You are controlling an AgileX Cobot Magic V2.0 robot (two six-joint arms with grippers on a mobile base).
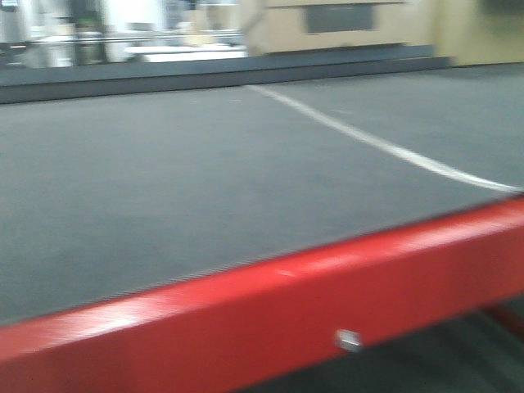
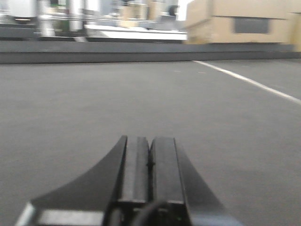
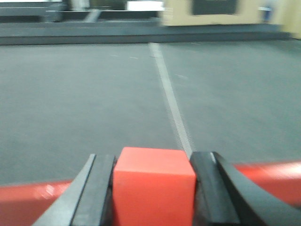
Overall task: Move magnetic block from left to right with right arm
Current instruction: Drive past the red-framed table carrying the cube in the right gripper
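Low forward views; seemingly shared mat [image 1: 164, 180]

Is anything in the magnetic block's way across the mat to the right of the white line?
Nothing visible. The right gripper is shut on the magnetic block, and the gray mat right of the white line shows no obstacle.

Three views, all softened by motion blur, under even, diffuse indoor light. The background at 11 to 12 o'clock burns out to white. Pale glare streaks the red rail [image 1: 270, 303] in the front view. The grey counter [image 1: 164, 188] is evenly lit. At 6 o'clock, the left hand [image 2: 149, 141] and the magnetic block [image 3: 154, 183] lie out of focus.
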